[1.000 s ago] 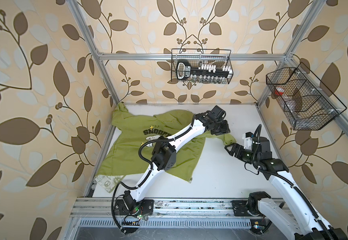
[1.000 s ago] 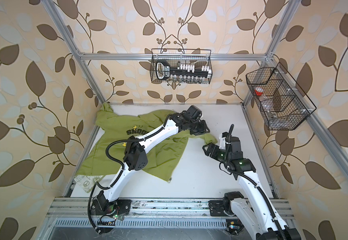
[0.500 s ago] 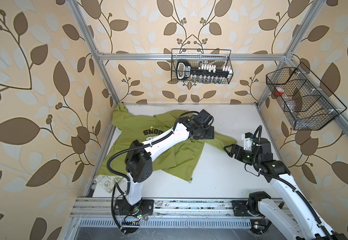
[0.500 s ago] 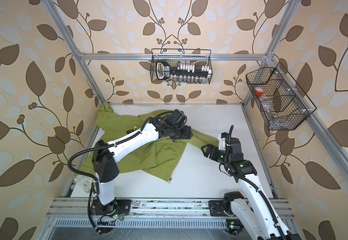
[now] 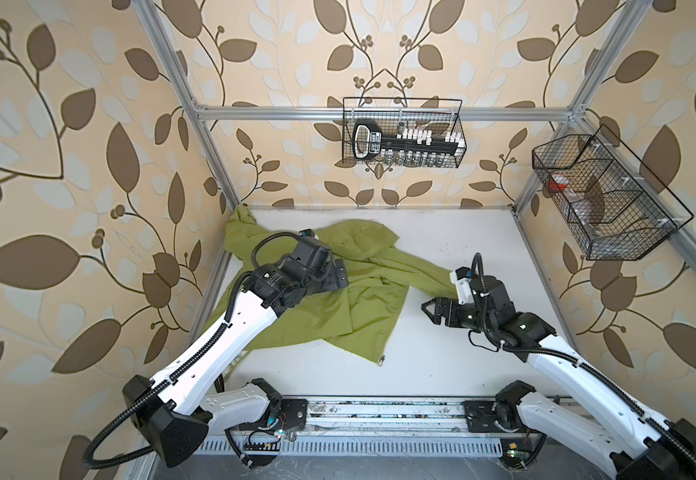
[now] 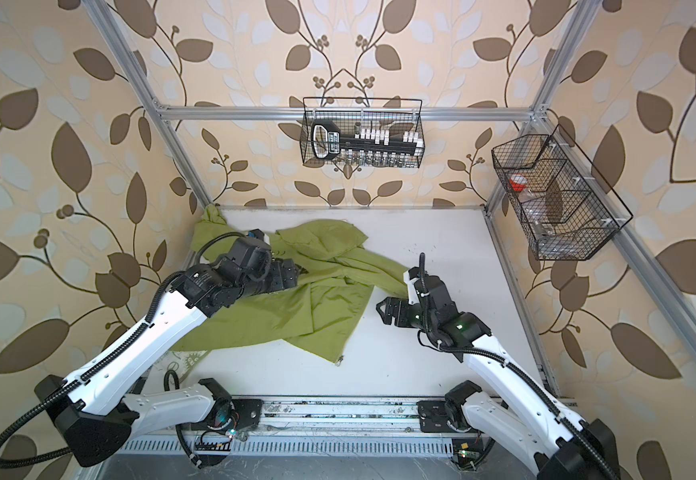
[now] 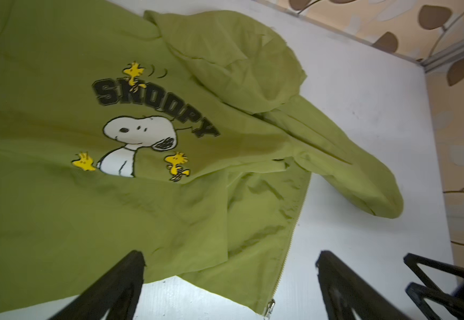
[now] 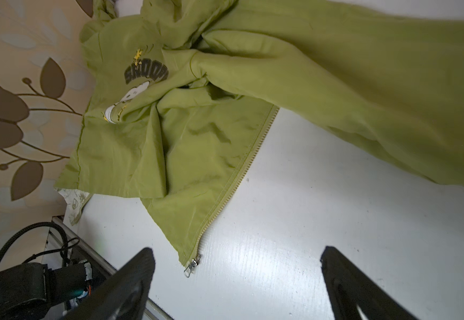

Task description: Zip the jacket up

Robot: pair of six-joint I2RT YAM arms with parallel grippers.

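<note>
1. The jacket [image 5: 338, 316] is spread out rumpled on the left half of the bench [image 5: 462, 365]. One end is bunched into the back-left corner, and a sleeve [image 5: 421, 270] is stretched out towards the middle.
2. The hood [image 7: 239, 61] lies flopped over near the back edge. The Snoopy print [image 7: 142, 133] faces up and shows clearly in the left wrist view.
3. It's not zipped. The zipper [image 8: 239, 177] runs down one loose edge of a front panel with nothing joined to it, and ends at the little metal pull [image 8: 192, 266]. The pull lies flat on the bench at the panel corner that points at the front edge.
4. A bit of white printed lining [image 8: 73, 202] pokes out by the front-left corner.
5. The left gripper [image 5: 340, 274] hangs over the middle of the jacket with its jaws spread wide and nothing in them. In its wrist view, both fingers [image 7: 125, 277] stand clear of the fabric.
6. The right gripper [image 5: 431, 309] is over bare bench just beside the sleeve end. It's wide open too and isn't touching any cloth. Its fingers [image 8: 344, 282] frame the white surface, with the pull near one of them.
</note>
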